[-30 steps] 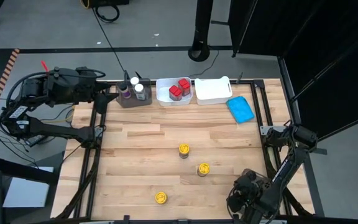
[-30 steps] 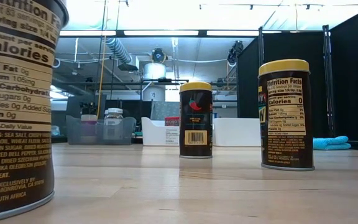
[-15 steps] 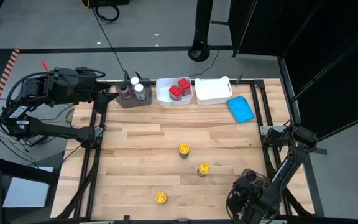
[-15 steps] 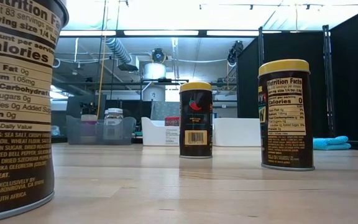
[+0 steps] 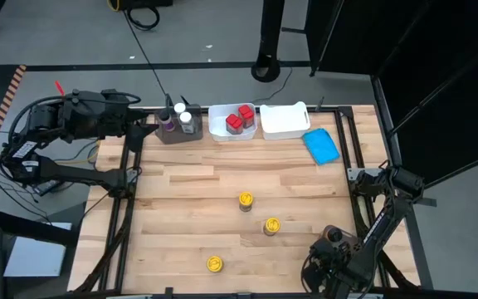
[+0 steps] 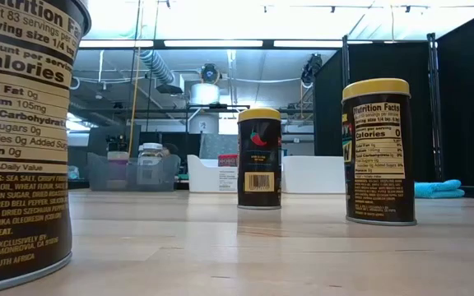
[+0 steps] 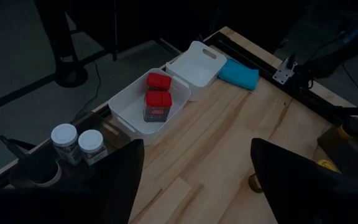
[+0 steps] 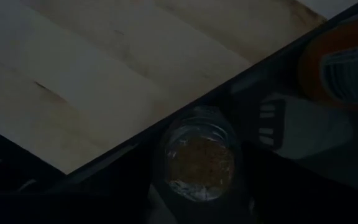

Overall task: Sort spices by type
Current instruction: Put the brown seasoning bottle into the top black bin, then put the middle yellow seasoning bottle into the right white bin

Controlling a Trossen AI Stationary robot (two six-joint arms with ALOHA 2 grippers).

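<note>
Three yellow-lidded spice jars (image 5: 246,199) stand mid-table, while the spread-fingered left gripper (image 7: 194,180) waits by the far-left corner and the right gripper (image 8: 197,214) is part open around a clear glass spice jar (image 8: 200,163) in a dark bin on the table's near-right part.

Three yellow-lidded jars (image 5: 246,199) — two red-capped jars (image 5: 240,118).

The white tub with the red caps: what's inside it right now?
The tub holds red-capped jars. The high view shows two caps; the left wrist view shows two as well. Its floor under them is covered.
</note>
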